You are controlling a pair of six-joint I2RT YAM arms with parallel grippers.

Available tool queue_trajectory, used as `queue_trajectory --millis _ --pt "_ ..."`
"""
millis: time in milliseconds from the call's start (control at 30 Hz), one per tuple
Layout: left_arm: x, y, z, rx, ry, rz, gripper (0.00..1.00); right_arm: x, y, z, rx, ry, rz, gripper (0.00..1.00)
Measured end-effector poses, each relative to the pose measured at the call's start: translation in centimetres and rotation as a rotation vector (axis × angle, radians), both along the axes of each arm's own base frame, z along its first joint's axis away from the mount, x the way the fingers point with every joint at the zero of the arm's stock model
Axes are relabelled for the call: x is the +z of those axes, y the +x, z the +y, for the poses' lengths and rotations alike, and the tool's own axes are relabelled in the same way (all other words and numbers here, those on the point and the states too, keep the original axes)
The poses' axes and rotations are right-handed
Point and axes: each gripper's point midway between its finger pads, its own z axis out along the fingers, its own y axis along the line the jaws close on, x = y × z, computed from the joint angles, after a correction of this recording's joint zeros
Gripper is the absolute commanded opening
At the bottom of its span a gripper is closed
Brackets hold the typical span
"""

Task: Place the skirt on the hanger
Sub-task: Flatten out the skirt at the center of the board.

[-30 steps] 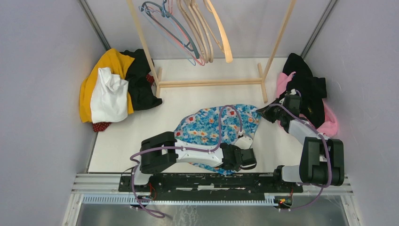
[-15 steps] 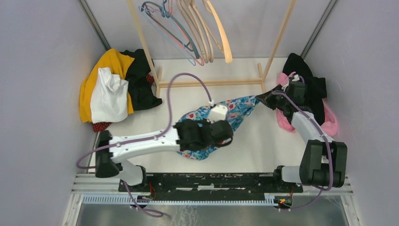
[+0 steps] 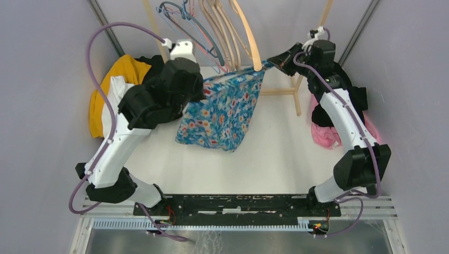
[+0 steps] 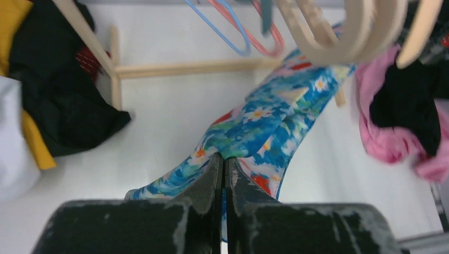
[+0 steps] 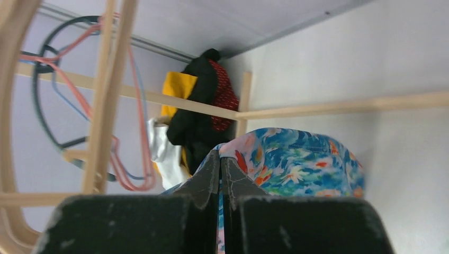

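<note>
The blue floral skirt (image 3: 222, 108) hangs in the air, stretched between my two grippers just below the hangers. My left gripper (image 3: 204, 87) is shut on its left upper edge; in the left wrist view the fabric (image 4: 275, 114) runs out from between the closed fingers (image 4: 223, 159). My right gripper (image 3: 271, 62) is shut on the right upper corner, and the skirt (image 5: 296, 159) bulges beside its tips (image 5: 219, 153). The wooden hangers (image 3: 246, 37) hang on the rack right above the skirt's top edge, with coloured wire hangers (image 3: 196, 32) to their left.
The wooden rack's base bar (image 3: 280, 91) and posts stand at the back of the table. A yellow, white and black clothes pile (image 3: 124, 98) lies at the left. A pink and black pile (image 3: 339, 121) lies at the right, under my right arm.
Both arms have lifted the skirt off the table and carried it back and up to the hangers. It now hangs stretched between them.
</note>
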Motion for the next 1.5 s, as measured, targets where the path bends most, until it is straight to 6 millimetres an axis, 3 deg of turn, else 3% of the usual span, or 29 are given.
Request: queue_trajectory --millis 100,267,333,433,533,633,800,933,1000,1133,1233,1267,1367,1500 --pt "2.2 1.8 2.9 0.073 0.002 -0.041 0.05 2.7 1.6 2.4 0.039 0.012 -0.043 0.01" --pt "2.2 3.8 7.3 0.181 0.057 -0.043 0.03 5.4 3.6 5.7 0.099 0.029 -0.084 0.01" --pt "1.7 4.0 7.5 0.182 0.059 -0.032 0.03 5.2 4.0 6.1 0.106 0.025 -0.083 0.01" --pt "-0.8 3.5 7.2 0.147 0.076 0.017 0.03 3.2 4.1 6.0 0.108 -0.003 -0.052 0.01" --pt "-5.3 2.2 6.2 0.076 0.080 0.098 0.03 -0.7 3.4 5.5 0.113 -0.049 -0.002 0.01" --pt "-11.8 -0.6 4.6 0.001 0.104 0.203 0.03 -7.3 1.3 4.6 0.118 -0.104 0.101 0.01" --pt "-23.3 -8.4 -0.5 -0.186 0.171 0.378 0.03 -19.2 -4.4 1.2 0.100 -0.180 0.330 0.01" --pt "-27.5 -12.9 -4.0 -0.271 0.170 0.446 0.10 -25.5 -9.5 -2.4 0.056 -0.219 0.486 0.08" --pt "-28.5 -13.7 -5.7 -0.286 0.160 0.458 0.20 -26.5 -10.3 -3.7 0.027 -0.233 0.512 0.15" --pt "-31.4 -15.1 -8.6 -0.307 0.177 0.494 0.44 -26.7 -9.8 -5.9 -0.034 -0.261 0.503 0.34" --pt "-32.3 -16.6 -9.9 -0.341 0.197 0.519 0.54 -26.5 -9.6 -7.1 -0.063 -0.285 0.493 0.57" --pt "-32.1 -17.1 -10.4 -0.358 0.188 0.521 0.54 -26.4 -9.7 -7.4 -0.070 -0.291 0.493 0.60" --pt "-30.7 -18.1 -12.1 -0.405 0.142 0.517 0.55 -25.5 -10.1 -8.2 -0.081 -0.324 0.479 0.60" --pt "-29.4 -18.7 -13.0 -0.438 0.094 0.510 0.61 -23.5 -10.4 -8.5 -0.077 -0.350 0.430 0.52"
